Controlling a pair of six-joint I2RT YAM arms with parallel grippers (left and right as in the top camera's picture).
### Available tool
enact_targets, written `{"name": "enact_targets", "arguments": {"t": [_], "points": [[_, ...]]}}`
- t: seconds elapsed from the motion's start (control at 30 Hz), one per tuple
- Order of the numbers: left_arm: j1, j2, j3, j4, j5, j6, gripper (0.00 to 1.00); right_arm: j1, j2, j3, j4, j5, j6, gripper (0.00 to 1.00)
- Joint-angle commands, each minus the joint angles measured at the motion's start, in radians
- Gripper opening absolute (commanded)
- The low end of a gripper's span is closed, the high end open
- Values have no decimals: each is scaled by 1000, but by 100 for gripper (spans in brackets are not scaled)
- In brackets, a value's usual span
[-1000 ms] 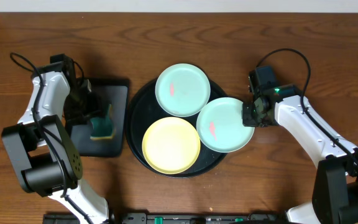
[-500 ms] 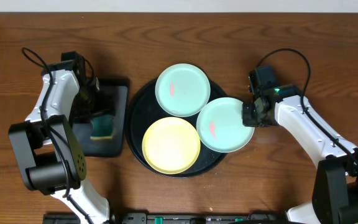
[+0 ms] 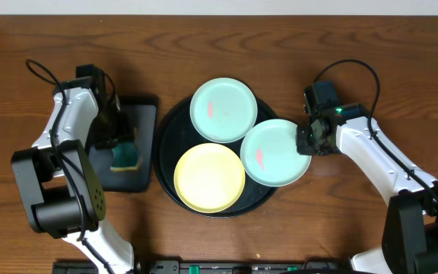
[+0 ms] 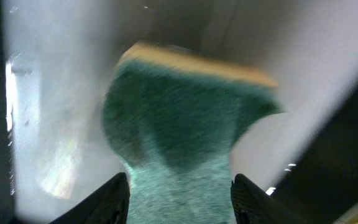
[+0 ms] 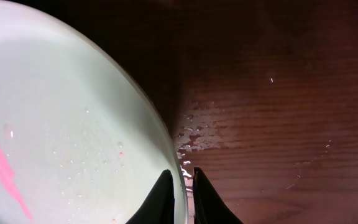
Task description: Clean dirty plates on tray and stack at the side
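Note:
Three plates lie on the round black tray (image 3: 163, 144). One aqua plate (image 3: 223, 109) is at the back, the yellow plate (image 3: 209, 176) is at the front, and a second aqua plate (image 3: 276, 152) with a pink smear overhangs the tray's right rim. My right gripper (image 3: 304, 141) is shut on that plate's right rim, seen close in the right wrist view (image 5: 182, 193) with the plate (image 5: 61, 124) to the left. My left gripper (image 3: 120, 143) is part open around a green and yellow sponge (image 3: 125, 157). In the left wrist view the sponge (image 4: 185, 118) fills the space between the jaws (image 4: 179, 202).
The sponge rests on a smaller black rectangular tray (image 3: 141, 110) left of the round tray. The back aqua plate also bears a pink smear. Water drops lie on the wooden table (image 5: 216, 130) by the right gripper. Bare wood lies to the far right and along the back.
My left arm has swung its upper part to the right and back while its gripper settled over the sponge. The sponge, the plates and the right arm have not moved.

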Motion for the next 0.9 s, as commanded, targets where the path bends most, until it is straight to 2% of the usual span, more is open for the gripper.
{"name": "enact_targets", "arguments": {"t": [0.0,0.33,0.37,0.6,0.77,0.87], "points": [[1,5,-12,2,-84,-33,56,-2,-6,-6,1,10,5,10],[-23,-17,-39,35,-92,-44,58,10,-6,-6,1,10,5,10],[-23,-42,-39,39,-92,-45,61,12,-6,-6,1,10,5,10],[-29,-251,-64,35,-91,-82,64,15,-6,-6,2,6,5,11],[-29,-274,-202,158,-90,-103,65,22,-6,-6,7,7,5,14],[-29,-256,-266,231,-89,-100,65,22,-6,-6,9,7,5,20]]}}
